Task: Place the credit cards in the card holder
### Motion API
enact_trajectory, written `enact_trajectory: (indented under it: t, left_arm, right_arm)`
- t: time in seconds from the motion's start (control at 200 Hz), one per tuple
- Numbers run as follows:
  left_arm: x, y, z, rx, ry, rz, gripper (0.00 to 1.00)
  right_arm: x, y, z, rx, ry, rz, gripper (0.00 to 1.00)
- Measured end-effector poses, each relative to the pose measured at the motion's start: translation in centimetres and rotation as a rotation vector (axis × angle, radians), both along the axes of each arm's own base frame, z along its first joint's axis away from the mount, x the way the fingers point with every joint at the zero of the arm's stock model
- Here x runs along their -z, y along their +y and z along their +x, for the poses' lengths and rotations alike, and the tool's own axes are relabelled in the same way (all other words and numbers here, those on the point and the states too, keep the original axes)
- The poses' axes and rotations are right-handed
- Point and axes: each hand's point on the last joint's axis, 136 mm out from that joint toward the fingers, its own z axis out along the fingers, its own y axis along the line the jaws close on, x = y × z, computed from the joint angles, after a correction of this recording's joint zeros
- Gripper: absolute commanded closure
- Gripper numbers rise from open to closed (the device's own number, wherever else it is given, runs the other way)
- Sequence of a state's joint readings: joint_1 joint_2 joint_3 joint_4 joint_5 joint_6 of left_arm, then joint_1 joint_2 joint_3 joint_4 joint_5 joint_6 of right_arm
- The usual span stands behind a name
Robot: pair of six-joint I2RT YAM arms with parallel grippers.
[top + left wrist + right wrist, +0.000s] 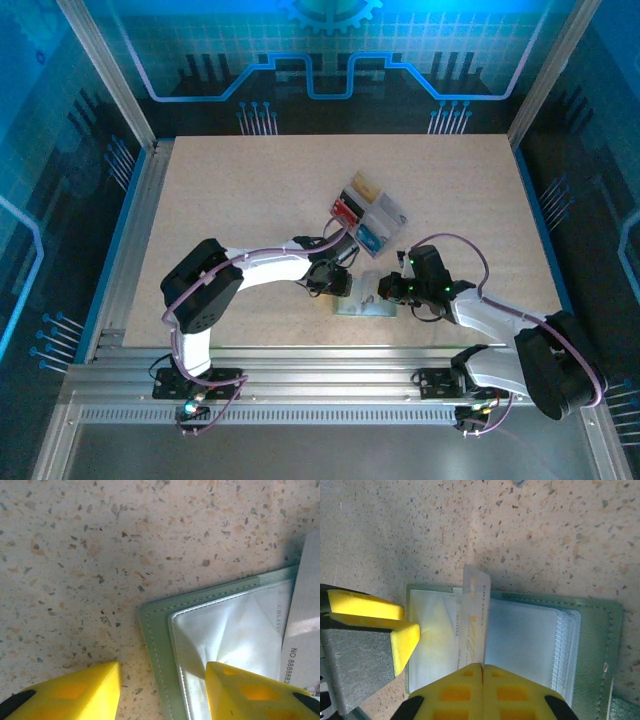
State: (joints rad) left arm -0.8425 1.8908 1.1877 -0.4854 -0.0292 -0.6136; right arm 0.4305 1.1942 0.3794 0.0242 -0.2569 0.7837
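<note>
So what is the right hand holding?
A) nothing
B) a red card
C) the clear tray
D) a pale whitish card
D: the right hand is pinched shut on a pale card that stands over the open green card holder.

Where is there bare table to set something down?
Left half of the table is bare, and the far strip behind the clear tray. Crowded: near middle, left gripper and right gripper, pinching a credit card, over the card holder.

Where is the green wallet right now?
In the top view the open green card holder lies between the left gripper and right gripper, just nearer than the clear card tray.
</note>
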Motion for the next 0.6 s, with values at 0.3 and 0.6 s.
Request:
enact_trajectory:
  t: [0.3, 0.6]
  left_arm:
    - [0.08, 0.18, -0.01, -0.018, -0.003, -0.002, 0.59]
    - [0.12, 0.2, -0.05, -0.034, -0.012, 0.0, 0.61]
  right_arm:
    - [-0.39, 0.54, -0.03, 0.003, 0.011, 0.043, 1.0]
    - [-0.24, 0.85, 0.1, 0.02, 0.03, 0.071, 1.0]
